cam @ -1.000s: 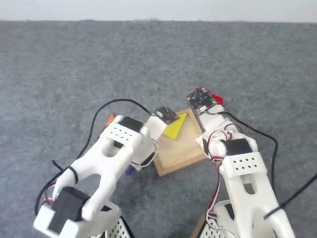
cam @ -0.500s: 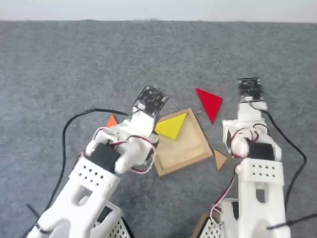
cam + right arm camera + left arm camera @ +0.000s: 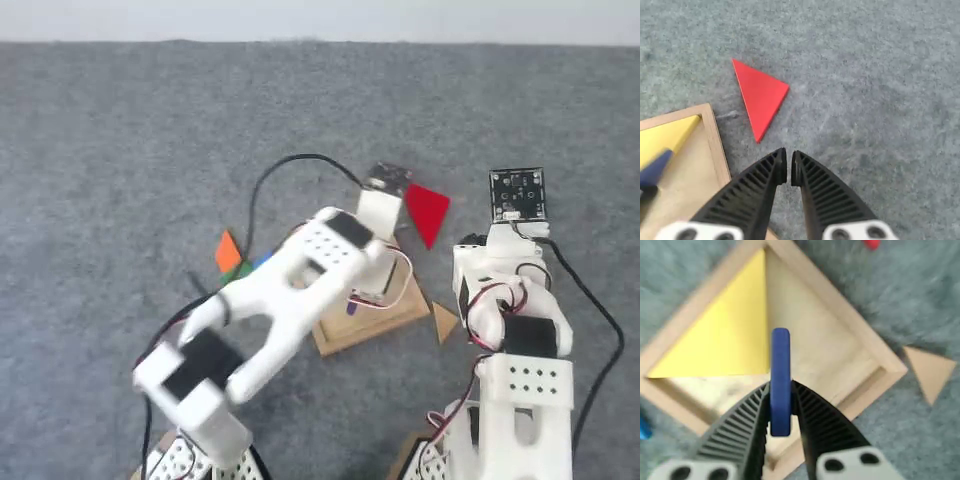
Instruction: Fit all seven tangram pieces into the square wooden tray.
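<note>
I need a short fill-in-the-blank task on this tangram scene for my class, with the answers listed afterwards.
1. The piece clamped in the left gripper is coloured ___.
2. The triangle lying in the tray is ___.
3. Inside or outside: the red triangle lies ___ the tray.
Missing words: blue; yellow; outside.

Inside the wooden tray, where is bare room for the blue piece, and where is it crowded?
Free for the blue piece: tray floor between the yellow triangle and the rim facing the tan triangle. Crowded: the corner under the yellow triangle.
</note>
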Available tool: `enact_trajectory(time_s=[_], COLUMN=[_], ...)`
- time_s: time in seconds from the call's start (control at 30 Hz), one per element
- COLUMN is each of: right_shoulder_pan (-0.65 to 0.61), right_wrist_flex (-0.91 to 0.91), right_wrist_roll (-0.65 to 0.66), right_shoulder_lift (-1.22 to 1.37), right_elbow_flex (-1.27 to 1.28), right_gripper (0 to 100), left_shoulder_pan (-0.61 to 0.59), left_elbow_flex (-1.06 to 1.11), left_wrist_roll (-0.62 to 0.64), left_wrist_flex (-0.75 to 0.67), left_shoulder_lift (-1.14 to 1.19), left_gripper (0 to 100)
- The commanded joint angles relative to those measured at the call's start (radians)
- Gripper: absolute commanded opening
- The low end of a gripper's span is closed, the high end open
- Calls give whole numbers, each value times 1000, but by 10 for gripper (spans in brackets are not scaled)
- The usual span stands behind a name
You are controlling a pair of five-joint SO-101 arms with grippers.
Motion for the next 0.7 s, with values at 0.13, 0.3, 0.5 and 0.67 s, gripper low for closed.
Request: enact_trajectory(time_s=[0.13, 0.3, 0.5, 0.67], right_shoulder_pan=[18, 18, 18, 13], right_wrist_flex=[-22, -22, -22, -22], right_wrist_roll=[-11, -11, -6, -5], right_shoulder_lift=[-33, -33, -33, -33], right_elbow_flex=[-12, -12, -12, -12], right_gripper=[38, 38, 38, 38], left_shoulder_pan=[49, 48, 54, 51], left_elbow_flex=[-170, -173, -202, -305], left_wrist_roll=[28, 71, 98, 95], left_wrist_flex=[14, -38, 2, 166], left_shoulder_lift=[192, 192, 193, 193], left_gripper=[11, 12, 82, 284])
